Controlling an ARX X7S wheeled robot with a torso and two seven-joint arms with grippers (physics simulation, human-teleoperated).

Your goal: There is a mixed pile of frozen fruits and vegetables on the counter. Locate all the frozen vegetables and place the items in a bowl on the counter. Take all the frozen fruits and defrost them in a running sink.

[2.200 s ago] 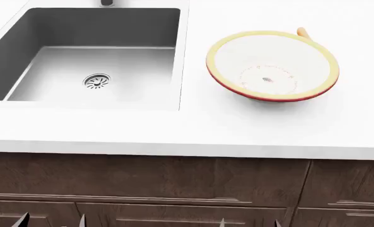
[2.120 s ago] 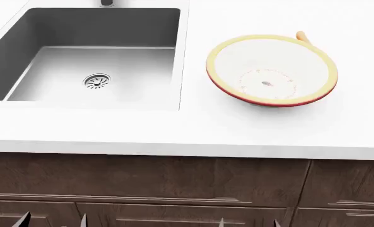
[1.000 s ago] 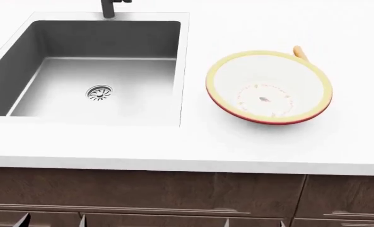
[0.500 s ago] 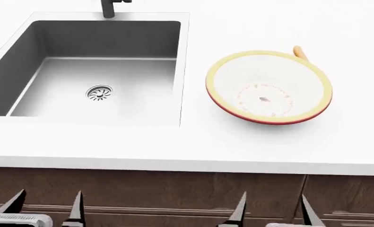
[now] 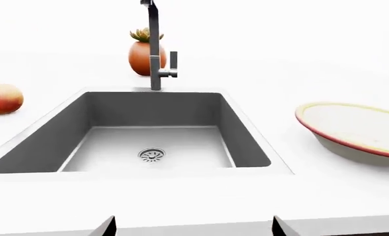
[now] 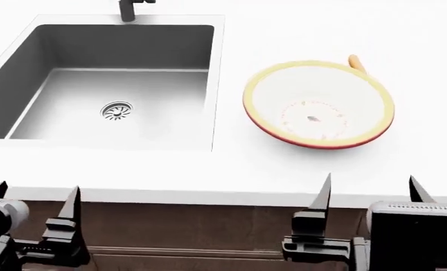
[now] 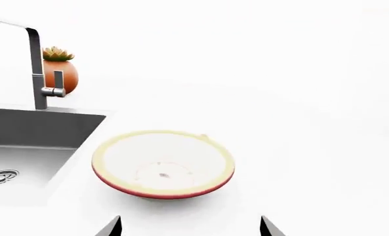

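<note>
The bowl [image 6: 319,104] sits empty on the white counter [image 6: 231,169], right of the sink [image 6: 103,84]. An orange carrot tip [image 6: 355,61] pokes out behind the bowl's far rim. The pomegranate [image 5: 3,98] lies on the counter on the sink's far side from the bowl, seen only in the left wrist view. The eggplant and pear are out of view. My left gripper [image 6: 35,195] is open and empty at the counter's front edge before the sink. My right gripper [image 6: 370,189] is open and empty before the bowl [image 7: 163,163].
A grey faucet [image 5: 156,46] stands behind the sink [image 5: 148,132], with an orange potted succulent [image 5: 143,54] behind it. Dark brown cabinets [image 6: 193,231] run below the counter edge. The bowl also shows in the left wrist view [image 5: 355,130].
The head view has tilted so the sink and bowl sit lower in frame. Both grippers have risen from below the cabinet front up to the counter's front edge.
</note>
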